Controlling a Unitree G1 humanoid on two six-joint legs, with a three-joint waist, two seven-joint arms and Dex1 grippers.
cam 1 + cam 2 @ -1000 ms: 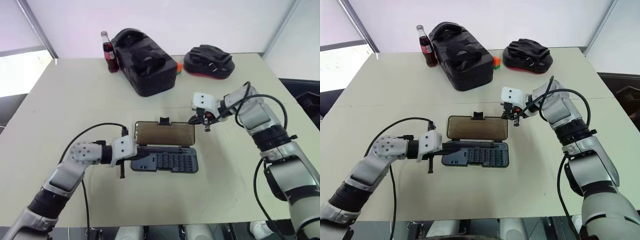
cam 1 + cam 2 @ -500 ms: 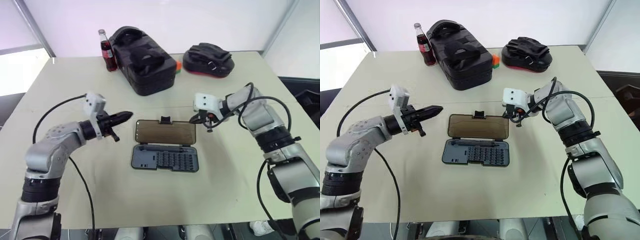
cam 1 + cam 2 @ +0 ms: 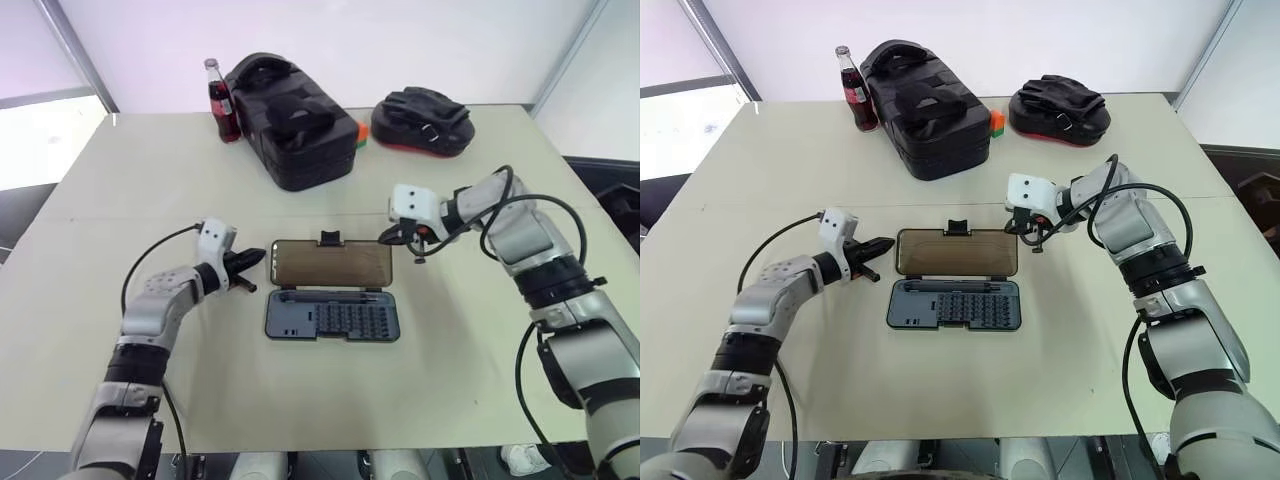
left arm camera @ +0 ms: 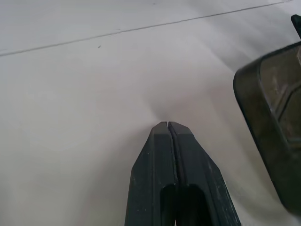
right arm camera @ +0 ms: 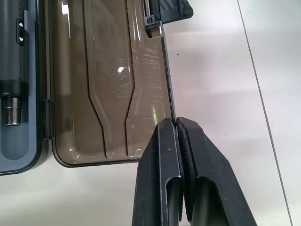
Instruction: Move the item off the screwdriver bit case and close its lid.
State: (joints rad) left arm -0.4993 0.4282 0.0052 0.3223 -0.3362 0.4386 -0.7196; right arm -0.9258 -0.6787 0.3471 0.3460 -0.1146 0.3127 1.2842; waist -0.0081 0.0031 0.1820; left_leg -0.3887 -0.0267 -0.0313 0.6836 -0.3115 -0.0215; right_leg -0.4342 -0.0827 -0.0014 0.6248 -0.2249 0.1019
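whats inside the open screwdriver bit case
The blue-grey tray of the screwdriver bit case holds rows of small bits and a dark driver handle along its hinge side. The brown lid lies open and empty. Anything beneath the bits is hidden.

Lid [image 4: 273,122] cut off at frame edge

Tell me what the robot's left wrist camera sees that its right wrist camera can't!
The left wrist view has the left gripper, its fingers shut, pointing over bare table beside a rounded corner of the lid.

The right wrist view has the right gripper, fingers shut, at the lid's long edge, plus the black latch tab and a strip of the screwdriver bit case with a dark tool lying in it.

Both show the smoky-brown lid lying open on the pale table.
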